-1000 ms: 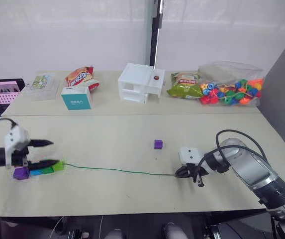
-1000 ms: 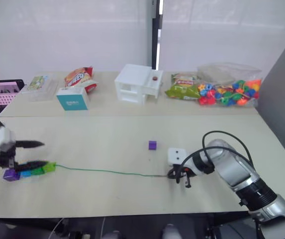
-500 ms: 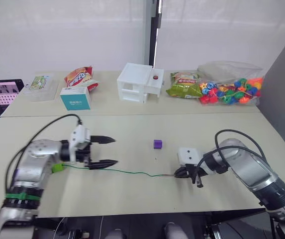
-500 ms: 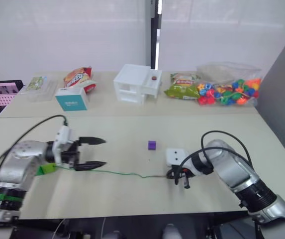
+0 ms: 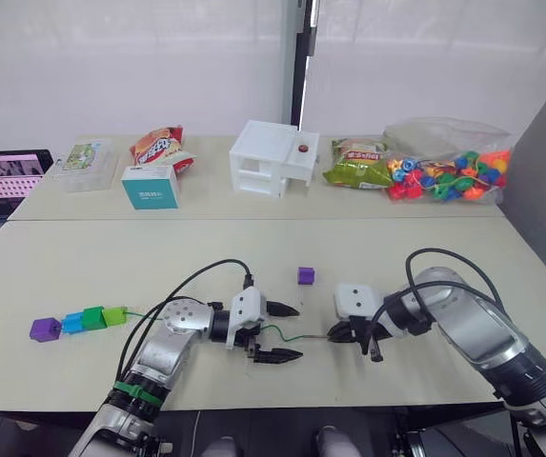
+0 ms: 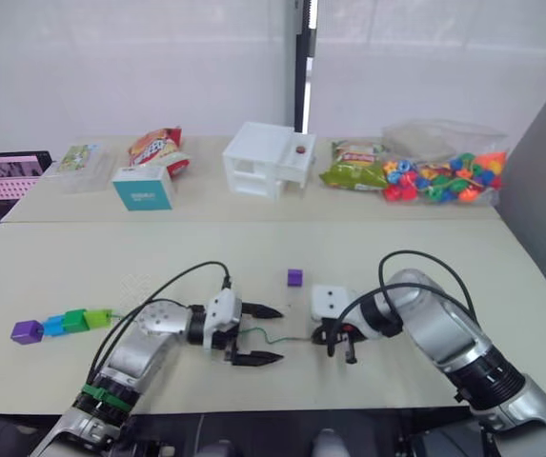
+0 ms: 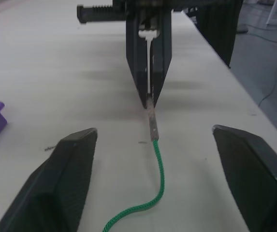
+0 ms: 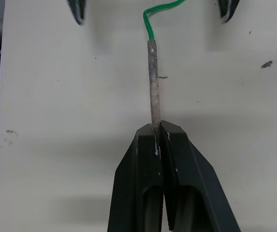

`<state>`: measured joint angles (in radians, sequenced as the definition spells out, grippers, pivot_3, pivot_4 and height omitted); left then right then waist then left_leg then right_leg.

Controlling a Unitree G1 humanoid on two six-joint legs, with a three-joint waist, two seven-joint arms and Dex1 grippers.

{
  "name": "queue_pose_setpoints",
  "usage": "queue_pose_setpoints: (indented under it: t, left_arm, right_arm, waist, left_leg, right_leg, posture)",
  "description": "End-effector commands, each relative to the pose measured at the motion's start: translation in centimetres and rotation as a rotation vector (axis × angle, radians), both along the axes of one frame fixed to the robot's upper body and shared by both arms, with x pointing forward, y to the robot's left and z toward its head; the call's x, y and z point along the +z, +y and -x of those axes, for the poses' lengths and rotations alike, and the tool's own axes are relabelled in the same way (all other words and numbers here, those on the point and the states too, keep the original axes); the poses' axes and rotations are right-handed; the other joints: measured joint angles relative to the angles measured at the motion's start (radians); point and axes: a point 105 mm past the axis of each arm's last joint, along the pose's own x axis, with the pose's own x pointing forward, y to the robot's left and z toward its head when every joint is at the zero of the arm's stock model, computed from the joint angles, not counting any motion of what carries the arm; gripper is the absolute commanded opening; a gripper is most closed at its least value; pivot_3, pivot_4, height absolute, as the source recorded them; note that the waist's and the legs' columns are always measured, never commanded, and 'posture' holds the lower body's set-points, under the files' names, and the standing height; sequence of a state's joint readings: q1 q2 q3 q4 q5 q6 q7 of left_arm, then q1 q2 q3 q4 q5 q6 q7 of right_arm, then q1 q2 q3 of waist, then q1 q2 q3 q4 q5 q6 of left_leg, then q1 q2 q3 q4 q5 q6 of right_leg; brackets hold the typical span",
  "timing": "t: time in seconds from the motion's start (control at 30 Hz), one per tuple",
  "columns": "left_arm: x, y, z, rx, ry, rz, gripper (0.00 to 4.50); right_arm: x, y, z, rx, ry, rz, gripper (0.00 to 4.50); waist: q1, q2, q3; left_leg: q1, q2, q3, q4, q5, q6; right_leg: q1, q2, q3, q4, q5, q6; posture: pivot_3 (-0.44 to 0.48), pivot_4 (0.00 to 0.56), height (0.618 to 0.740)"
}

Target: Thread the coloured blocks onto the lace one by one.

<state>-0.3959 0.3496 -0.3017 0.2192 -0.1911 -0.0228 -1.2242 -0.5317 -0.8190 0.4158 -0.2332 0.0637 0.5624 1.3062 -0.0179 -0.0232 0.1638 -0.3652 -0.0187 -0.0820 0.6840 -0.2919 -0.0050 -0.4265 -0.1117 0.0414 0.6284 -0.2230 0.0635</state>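
Note:
A row of coloured blocks sits threaded on the lace at the left: purple (image 5: pixel 45 329), blue (image 5: pixel 70 324), dark green (image 5: pixel 92 317) and light green (image 5: pixel 113 315). One loose purple block (image 5: pixel 305 275) lies mid-table. The green lace (image 5: pixel 277 329) runs right to its grey tip (image 8: pixel 153 82). My right gripper (image 5: pixel 333 333) is shut on that tip, low over the table. My left gripper (image 5: pixel 297 332) stands open just left of it, its fingers (image 7: pixel 70 169) on either side of the cord (image 7: pixel 158 176), not touching it.
On the far table stand a white box (image 5: pixel 273 158), a teal carton (image 5: pixel 150 187), snack bags (image 5: pixel 154 145), a clear tub (image 5: pixel 85 158) and a bag of rounded beads (image 5: pixel 449 171). A laptop (image 5: pixel 6 176) sits far left. Black cables loop over both arms.
My left arm swept from the far left to the middle, leaving the threaded blocks behind. Its open fingers now straddle the cord near the tip. The right gripper stayed put.

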Motion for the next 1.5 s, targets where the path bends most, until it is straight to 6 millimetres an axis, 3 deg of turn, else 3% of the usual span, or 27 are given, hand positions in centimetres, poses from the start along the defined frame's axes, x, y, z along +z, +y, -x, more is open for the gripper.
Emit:
queue_pose_setpoints:
  t: [0.03, 0.3, 0.4, 0.53, 0.6, 0.93, 1.1, 1.27, 1.37, 1.5]
  left_arm:
    - [-0.3, -0.9, 0.2, -0.024, -0.020, -0.002, 2.64]
    - [-0.1, -1.3, 0.0, -0.003, -0.010, 0.027, 2.64]
    - [-0.1, -1.3, -0.1, -0.001, -0.005, 0.030, 1.85]
    - [-0.1, -1.4, 0.0, -0.004, 0.005, 0.033, 0.45]
    - [-0.2, -1.4, 0.0, -0.004, 0.007, 0.032, 0.05]
    - [-0.2, -1.3, -0.2, 0.002, 0.003, 0.025, 0.05]
    - [-0.1, -0.1, 0.0, 0.031, -0.003, 0.023, 0.00]
    - [0.0, 1.6, 0.4, 0.062, 0.003, 0.006, 0.00]
    - [0.2, 2.3, 0.4, 0.078, 0.001, -0.001, 0.00]
    - [0.3, 2.7, 0.5, 0.088, 0.004, -0.008, 0.00]
  right_arm:
    - [0.7, 0.2, 0.1, 0.016, -0.022, -0.019, 0.00]
    - [0.7, 0.0, 0.1, 0.008, -0.023, -0.018, 0.00]
    - [0.7, 0.0, 0.2, 0.005, -0.023, -0.018, 0.00]
    - [0.7, -0.1, 0.1, 0.001, -0.024, -0.018, 0.00]
    - [0.7, -0.1, 0.1, 0.000, -0.025, -0.017, 0.00]
    - [1.3, 0.3, -0.2, -0.061, -0.012, -0.088, 0.00]
    - [2.8, 0.2, 1.5, -0.093, 0.109, -0.223, 1.67]
    - [6.4, -0.1, 0.2, -0.295, 0.149, -0.613, 3.31]
    - [6.4, -0.6, -1.3, -0.445, 0.048, -0.732, 4.34]
    - [5.5, -0.5, -2.6, -0.617, -0.042, -0.804, 4.34]
  waist:
    - [0.003, 0.000, 0.000]
    - [0.008, 0.000, 0.000]
    - [0.008, 0.000, 0.000]
    - [0.008, 0.000, 0.000]
    - [0.008, 0.000, 0.000]
    - [0.008, 0.000, 0.000]
    - [0.006, 0.000, 0.000]
    - [0.001, 0.000, 0.000]
    - [0.004, 0.001, -0.001]
    - [0.004, 0.001, -0.001]
  left_leg:
    - [0.000, 0.000, 0.000, 0.000, 0.000, 0.000]
    - [0.000, -0.001, 0.000, 0.001, 0.000, 0.000]
    - [0.000, -0.001, 0.000, 0.001, 0.000, 0.000]
    - [0.000, -0.001, 0.000, 0.001, 0.000, 0.000]
    - [0.000, -0.001, 0.000, 0.001, 0.000, 0.000]
    - [0.001, -0.001, 0.000, 0.001, 0.000, 0.000]
    - [0.000, -0.001, -0.001, 0.001, 0.000, 0.000]
    - [0.002, 0.000, -0.001, 0.001, 0.000, 0.000]
    - [0.004, 0.001, -0.001, -0.001, 0.000, 0.000]
    - [0.004, 0.000, 0.000, -0.001, 0.000, 0.000]
  right_leg:
    - [0.000, 0.000, 0.000, 0.000, 0.000, 0.000]
    - [0.002, -0.001, 0.000, -0.001, 0.000, 0.001]
    - [0.002, -0.001, 0.000, -0.001, 0.000, 0.001]
    - [0.002, -0.001, 0.000, 0.000, 0.000, 0.001]
    - [0.002, -0.001, 0.000, -0.001, 0.000, 0.001]
    - [0.002, -0.001, 0.000, 0.000, 0.000, 0.001]
    - [0.002, -0.001, 0.000, 0.000, 0.000, 0.000]
    - [0.002, 0.000, 0.000, 0.000, 0.000, 0.000]
    - [0.003, 0.001, 0.001, 0.001, 0.000, 0.000]
    - [0.003, 0.000, 0.001, 0.001, 0.000, 0.000]
  posture:
    - [0.000, 0.150, 0.740]
    - [0.000, 0.150, 0.740]
    - [0.000, 0.150, 0.740]
    - [0.000, 0.150, 0.740]
    - [0.000, 0.150, 0.740]
    - [0.000, 0.150, 0.740]
    - [0.000, 0.150, 0.740]
    - [0.000, 0.150, 0.740]
    - [0.000, 0.150, 0.740]
    - [0.000, 0.150, 0.740]
